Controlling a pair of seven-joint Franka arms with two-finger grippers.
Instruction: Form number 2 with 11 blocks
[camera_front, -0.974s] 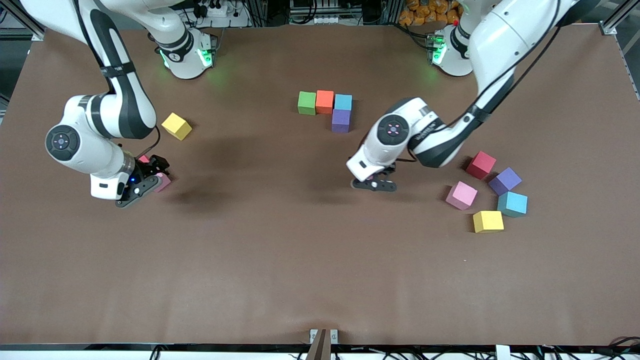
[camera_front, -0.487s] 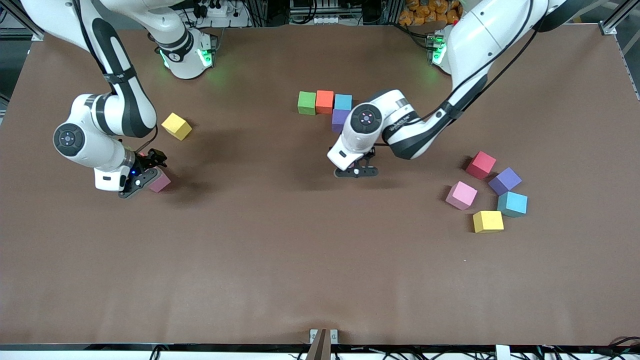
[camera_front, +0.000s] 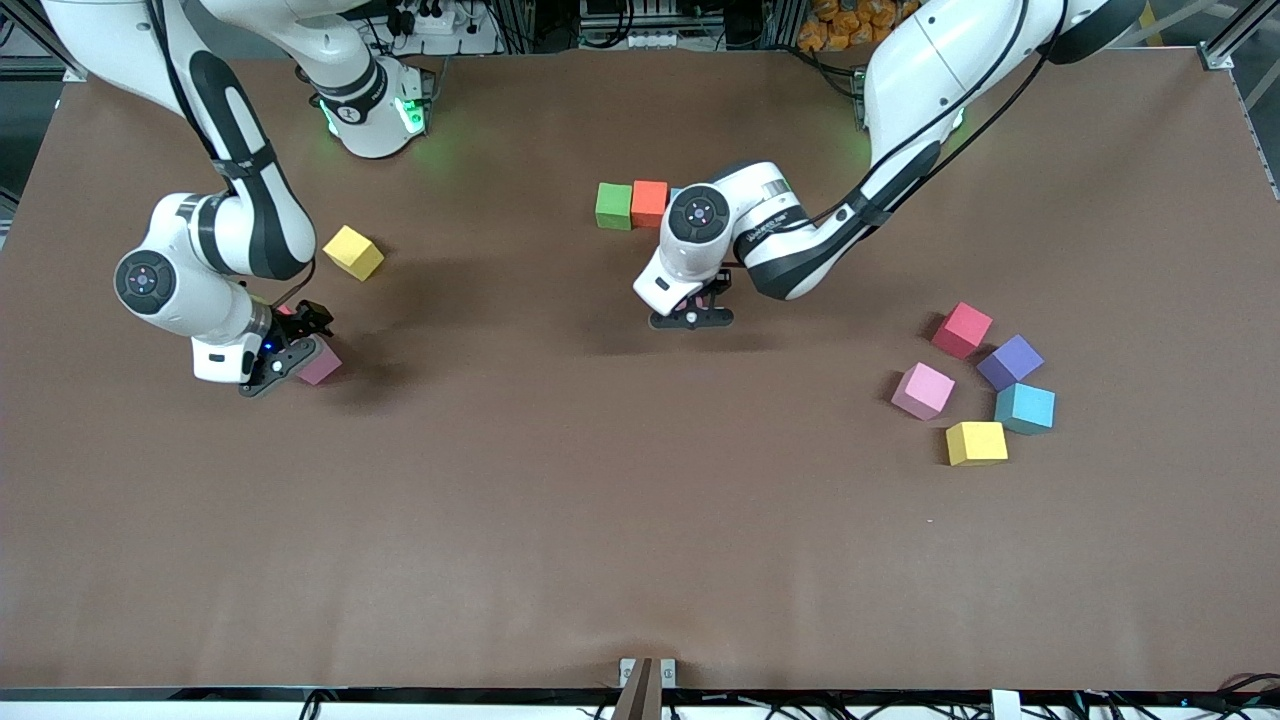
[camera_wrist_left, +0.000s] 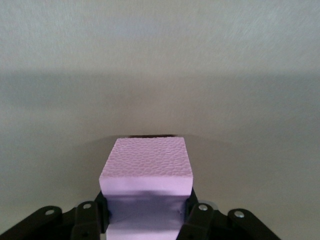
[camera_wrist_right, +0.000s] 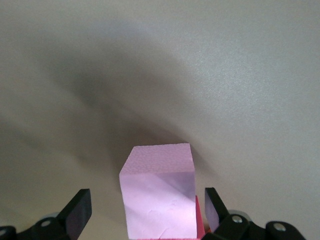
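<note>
Table (camera_front: 560, 520): brown mat, racks and cables at the arms' end.
Row (camera_front: 630, 204): green and orange blocks side by side, near the left gripper.
Left gripper (camera_front: 692, 318): clamped on a pink block (camera_wrist_left: 146, 172).
Right gripper (camera_front: 288, 350): fingers (camera_wrist_right: 80, 212) spread wide, straddling another pink block (camera_front: 322, 366) resting on the table.

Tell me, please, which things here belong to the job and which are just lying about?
Job: green block, orange block; held block in the shut left gripper; pink block inside the open right gripper; loose blocks: yellow, red, purple, pink, blue, second yellow.
Lying about: orange bundle by the bases; bracket on the table's near edge.
</note>
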